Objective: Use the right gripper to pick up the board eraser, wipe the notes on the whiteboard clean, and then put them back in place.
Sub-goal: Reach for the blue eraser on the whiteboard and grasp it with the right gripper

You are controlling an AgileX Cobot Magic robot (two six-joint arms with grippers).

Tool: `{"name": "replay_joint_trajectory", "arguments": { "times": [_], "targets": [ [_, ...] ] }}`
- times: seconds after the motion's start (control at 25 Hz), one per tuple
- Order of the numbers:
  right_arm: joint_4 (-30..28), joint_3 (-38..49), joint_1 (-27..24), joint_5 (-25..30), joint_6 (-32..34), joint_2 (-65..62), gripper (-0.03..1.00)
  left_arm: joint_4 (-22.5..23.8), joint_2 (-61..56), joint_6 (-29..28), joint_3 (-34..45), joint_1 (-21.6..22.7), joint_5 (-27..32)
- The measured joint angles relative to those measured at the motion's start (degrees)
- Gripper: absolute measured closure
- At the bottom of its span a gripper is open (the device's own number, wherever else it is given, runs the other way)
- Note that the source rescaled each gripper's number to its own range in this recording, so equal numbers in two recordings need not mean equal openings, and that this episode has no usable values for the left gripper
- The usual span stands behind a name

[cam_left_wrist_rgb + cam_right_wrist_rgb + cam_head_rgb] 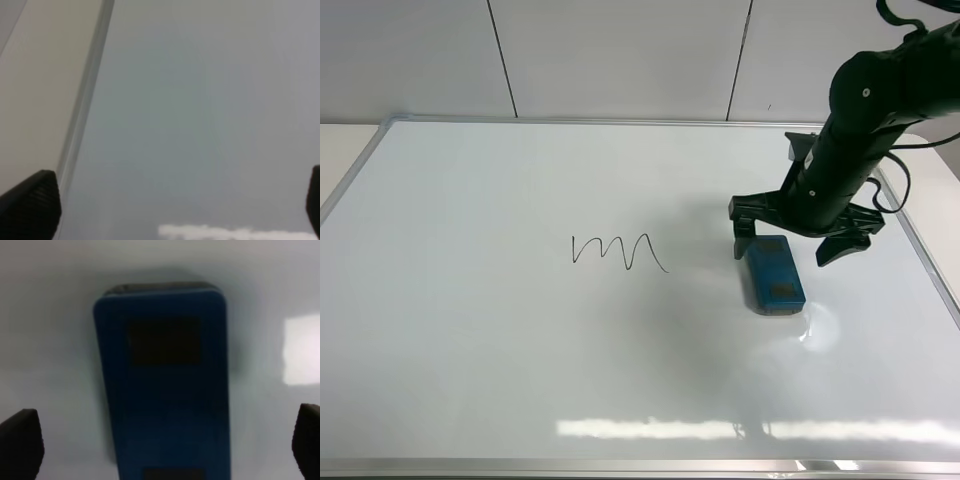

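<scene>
Right gripper (786, 252) jaws spread wide, holding nothing. Board eraser (775, 275) flat on whiteboard (470, 350), beneath pincer, centred between fingers. Notes (620, 252) well apart, toward pincer's left. Eraser likely light, stiff, smooth-sided, may slip. Pinch across long sides, mid-length.

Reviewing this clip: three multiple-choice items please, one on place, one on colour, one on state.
1. The board eraser lies: A) on the notes B) right of them in the high view C) left of them.
2. The eraser is: A) red B) teal-blue C) yellow.
3. The right gripper is: A) open B) shut on the eraser C) out of view.
B: bare whiteboard separates them. B: its top shows blue. A: jaws stand wide either side of the eraser.
</scene>
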Motion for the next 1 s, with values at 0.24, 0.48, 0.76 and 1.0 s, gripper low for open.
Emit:
{"name": "replay_joint_trajectory", "arguments": {
  "times": [0.24, 0.48, 0.76, 1.0],
  "targets": [
    [0.05, -0.01, 1.97, -0.66, 0.0, 2.93, -0.03, 0.0, 0.0, 0.0, 0.0, 0.0, 0.0],
    [-0.1, -0.12, 2.48, -0.66, 0.0, 3.23, -0.03, 0.0, 0.0, 0.0, 0.0, 0.0, 0.0],
    [-0.14, -0.08, 2.48, -0.45, 0.12, 3.23, -0.03, 0.0, 0.0, 0.0, 0.0, 0.0, 0.0],
    [-0.14, -0.08, 2.48, -0.45, 0.49, 3.42, -0.03, 0.0, 0.0, 0.0, 0.0, 0.0, 0.0]
  ]
}}
